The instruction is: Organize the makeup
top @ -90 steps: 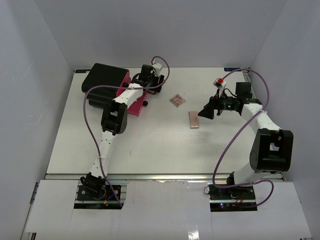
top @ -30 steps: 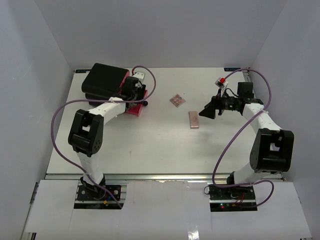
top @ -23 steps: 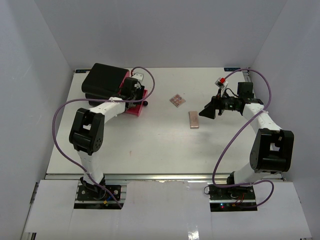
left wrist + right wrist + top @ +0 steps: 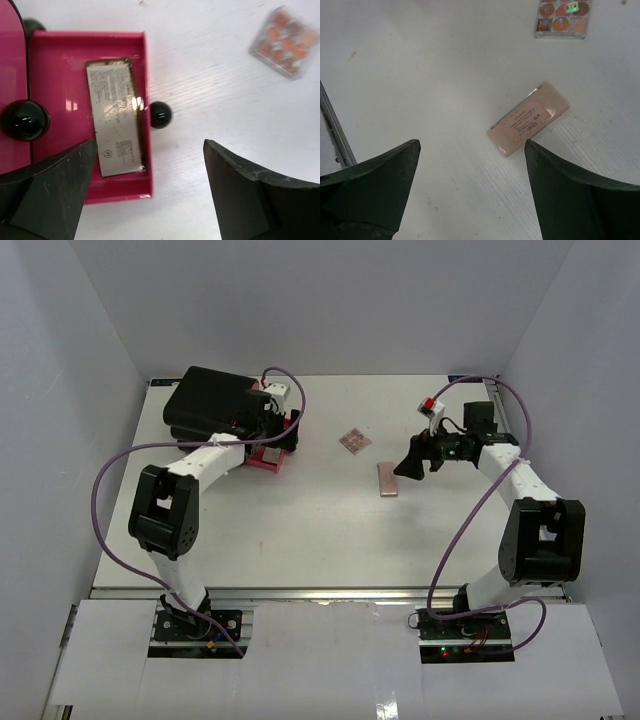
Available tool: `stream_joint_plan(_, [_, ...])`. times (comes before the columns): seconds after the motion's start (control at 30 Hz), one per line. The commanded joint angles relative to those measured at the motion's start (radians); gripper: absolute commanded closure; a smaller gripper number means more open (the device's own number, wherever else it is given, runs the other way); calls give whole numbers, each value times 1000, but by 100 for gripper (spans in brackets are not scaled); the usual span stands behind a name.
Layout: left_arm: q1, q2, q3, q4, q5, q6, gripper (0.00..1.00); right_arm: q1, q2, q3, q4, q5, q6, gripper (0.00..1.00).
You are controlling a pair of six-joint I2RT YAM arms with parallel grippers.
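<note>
A grey flat compact (image 4: 112,117) lies in the open pink drawer (image 4: 55,65) of the black box (image 4: 205,400). My left gripper (image 4: 150,145) is open and empty, hovering over the drawer's front corner; in the top view it (image 4: 268,445) is at the box's front. The pink rectangular palette (image 4: 528,119) lies on the table just ahead of my open, empty right gripper (image 4: 470,142), which is to the palette's right in the top view (image 4: 408,468). The palette also shows there (image 4: 387,479). The square palette (image 4: 353,440) lies between the arms. The bottle and tubes are out of view.
The open drawer's black knob (image 4: 160,114) sticks out toward the table. A second black knob (image 4: 25,119) sits on a shut pink drawer. White walls enclose the table on three sides. A metal rail (image 4: 335,130) runs at the left of the right wrist view.
</note>
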Motion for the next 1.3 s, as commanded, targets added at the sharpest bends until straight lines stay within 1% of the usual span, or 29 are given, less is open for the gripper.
stream_joint_plan(0.0, [4, -225, -7, 2, 175, -62, 2, 129, 1, -4, -26, 284, 0, 6])
stream_joint_plan(0.03, [4, -270, -26, 2, 204, -71, 2, 170, 6, -17, -14, 345, 15, 5])
stream_joint_plan(0.1, [4, -358, -69, -3, 238, -79, 2, 224, 28, -29, 10, 437, 61, 9])
stream_joint_plan(0.17, [6, -479, -146, -8, 251, -72, 2, 268, 49, -32, 41, 517, 109, 10])
stream_joint_plan(0.2, [6, -487, -152, -7, 246, -67, 2, 281, 57, -36, 60, 545, 136, 10])
stream_joint_plan(0.27, [6, -618, -257, 2, 206, -50, 2, 312, 70, -57, 150, 643, 225, 10])
stream_joint_plan(0.33, [8, -749, -363, 23, 135, -43, 2, 343, 79, -81, 238, 824, 282, 10])
stream_joint_plan(0.37, [9, -801, -409, 41, 108, -42, 2, 370, 94, -80, 257, 896, 330, 10])
stream_joint_plan(0.47, [12, -943, -541, 89, 26, -32, 2, 410, 137, -60, 271, 1053, 395, 10])
stream_joint_plan(0.6, [12, -1018, -616, 109, -36, -22, 2, 427, 196, -36, 280, 1097, 438, 10])
stream_joint_plan(0.7, [12, -1023, -625, 118, -26, -22, 2, 427, 242, -21, 277, 1086, 463, 10])
stream_joint_plan(0.87, [12, -1028, -620, 111, -14, -19, 2, 424, 273, -18, 280, 1092, 478, 9])
stream_joint_plan(1.03, [11, -1054, -623, 113, -17, -16, 2, 399, 278, -38, 284, 1001, 493, 0])
stream_joint_plan(1.13, [12, -1059, -623, 111, -16, -16, 2, 375, 284, -43, 283, 947, 501, 12])
stream_joint_plan(1.23, [12, -1059, -623, 111, -14, -14, 2, 349, 285, -47, 283, 920, 508, 29])
stream_joint_plan(1.27, [12, -1059, -623, 111, -14, -14, 2, 346, 285, -48, 283, 921, 508, 31])
